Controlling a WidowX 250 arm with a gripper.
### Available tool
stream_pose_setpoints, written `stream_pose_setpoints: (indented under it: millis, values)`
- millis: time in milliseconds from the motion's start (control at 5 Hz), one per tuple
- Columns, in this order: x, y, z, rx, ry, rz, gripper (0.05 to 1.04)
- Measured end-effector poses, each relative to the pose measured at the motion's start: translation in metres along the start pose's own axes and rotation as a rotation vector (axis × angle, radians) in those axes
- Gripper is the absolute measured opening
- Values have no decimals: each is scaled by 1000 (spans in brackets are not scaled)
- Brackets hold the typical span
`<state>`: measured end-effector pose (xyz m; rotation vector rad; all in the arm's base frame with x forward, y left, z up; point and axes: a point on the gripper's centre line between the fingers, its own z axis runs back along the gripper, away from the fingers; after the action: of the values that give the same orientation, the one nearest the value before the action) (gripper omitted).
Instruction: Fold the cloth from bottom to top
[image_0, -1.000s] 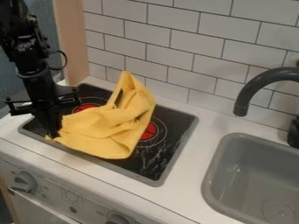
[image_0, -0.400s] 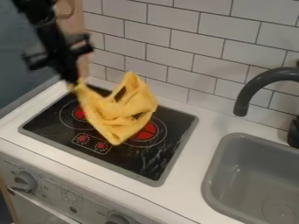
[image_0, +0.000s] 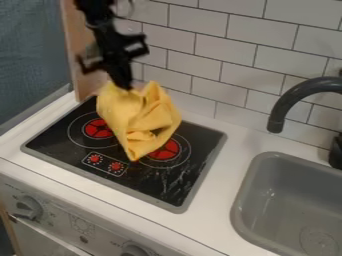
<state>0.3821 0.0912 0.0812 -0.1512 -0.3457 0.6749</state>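
Over the flat black stovetop (image_0: 170, 185) hangs my black two-finger gripper (image_0: 126, 87) — fingers clamped on the crumpled yellow fabric cloth (image_0: 139, 117).

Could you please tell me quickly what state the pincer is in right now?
Pincer: closed, holding the yellow cloth by its upper edge, above the black stovetop.

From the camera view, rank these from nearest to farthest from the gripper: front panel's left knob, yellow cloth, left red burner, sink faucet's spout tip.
From the gripper:
1. Yellow cloth: directly below, touching it.
2. Left red burner: lower left.
3. Spout tip: right, over the sink's side.
4. Left knob: lower left, front panel.
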Motion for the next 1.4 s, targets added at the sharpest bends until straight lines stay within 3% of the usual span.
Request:
stream_pose_setpoints:
  millis: [200, 600, 800, 1000, 1400]
  values:
    - [-4, -20, -20, 10, 13, -39, 58]
    - [-11, -17, -51, 64, 71, -51, 85]
    - [-14, -19, -49, 71, 99, -55, 251]
    - [-17, -16, -49, 85, 111, -29, 498]
    - [-22, -14, -39, 64, 125, -29, 992]
